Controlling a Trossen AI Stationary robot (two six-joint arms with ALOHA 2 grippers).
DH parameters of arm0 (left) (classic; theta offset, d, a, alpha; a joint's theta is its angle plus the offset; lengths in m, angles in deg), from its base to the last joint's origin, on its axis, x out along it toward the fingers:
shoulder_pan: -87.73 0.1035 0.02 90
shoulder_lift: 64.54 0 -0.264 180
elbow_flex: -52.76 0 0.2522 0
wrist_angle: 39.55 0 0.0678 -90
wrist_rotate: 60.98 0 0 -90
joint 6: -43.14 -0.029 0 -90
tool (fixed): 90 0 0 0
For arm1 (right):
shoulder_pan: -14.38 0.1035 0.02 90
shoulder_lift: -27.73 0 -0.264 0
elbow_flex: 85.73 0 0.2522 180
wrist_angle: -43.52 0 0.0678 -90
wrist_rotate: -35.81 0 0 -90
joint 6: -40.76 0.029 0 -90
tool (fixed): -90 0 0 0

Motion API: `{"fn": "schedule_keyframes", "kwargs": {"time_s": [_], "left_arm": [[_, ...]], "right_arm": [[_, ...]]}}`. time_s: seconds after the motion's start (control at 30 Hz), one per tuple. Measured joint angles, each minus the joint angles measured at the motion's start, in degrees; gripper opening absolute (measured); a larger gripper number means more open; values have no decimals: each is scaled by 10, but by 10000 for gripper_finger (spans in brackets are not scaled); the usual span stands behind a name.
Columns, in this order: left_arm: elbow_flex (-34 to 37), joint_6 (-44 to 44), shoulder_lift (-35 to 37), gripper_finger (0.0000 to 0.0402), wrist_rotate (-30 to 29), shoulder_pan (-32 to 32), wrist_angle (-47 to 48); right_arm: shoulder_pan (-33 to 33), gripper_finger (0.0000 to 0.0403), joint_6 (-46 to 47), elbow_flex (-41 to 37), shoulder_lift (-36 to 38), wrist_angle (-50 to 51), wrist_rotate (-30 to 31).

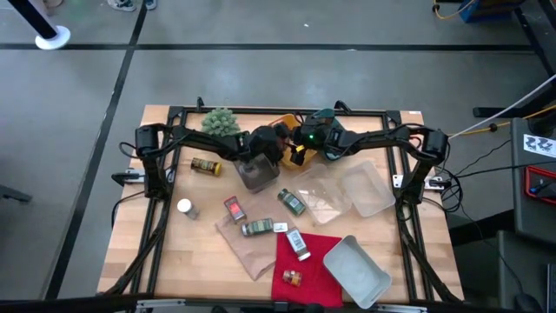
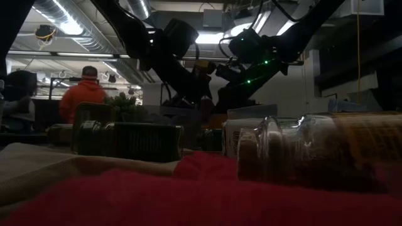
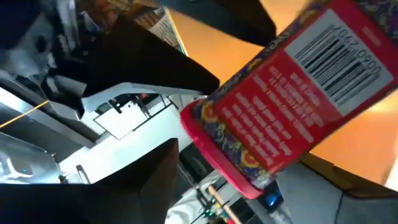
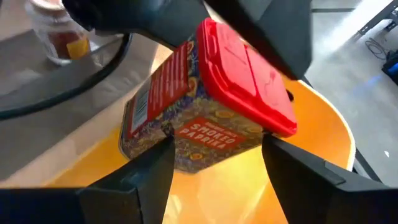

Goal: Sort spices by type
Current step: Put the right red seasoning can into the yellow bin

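A red boxy tin labelled smoked paprika (image 4: 199,124), with a red cap (image 4: 249,74), tilts over the orange tray (image 4: 317,149) at the table's far middle. My left gripper holds the tin. My right gripper meets it from the right. Its dark fingers (image 4: 261,31) stand in front of one face of the tin, and I cannot see them touch it. The left wrist view shows the tin's barcode face (image 3: 292,106) close up. Other spices lie on the table: a second red tin (image 1: 234,209), green-capped jars (image 1: 292,202), a brown jar (image 1: 206,165). My left gripper holds the tin between its two fingers, by the cap end. The tin sits tilted in the hold, cap end raised, over the orange tray. Whether its bottom corner rests on the tray, I cannot tell.
A dark tray (image 1: 254,172) sits just near of the grippers, with a jar (image 4: 59,31) beside it. Clear trays (image 1: 356,189) lie right of centre, and a grey tray (image 1: 356,269) and red mat (image 1: 308,261) at the near edge. A spiky plant (image 1: 220,120) stands far left. A person (image 2: 81,94) is beyond the table.
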Motion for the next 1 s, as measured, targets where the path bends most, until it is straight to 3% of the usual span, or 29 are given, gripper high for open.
{"fn": "schedule_keyframes", "kwargs": {"time_s": [0.3,1.0], "left_arm": [[0,-8,0,258,7,0,1],[2,-4,-1,241,7,0,3]], "right_arm": [[0,241,0,0,0,1,3],[0,241,-50,1,2,28,4]]}}
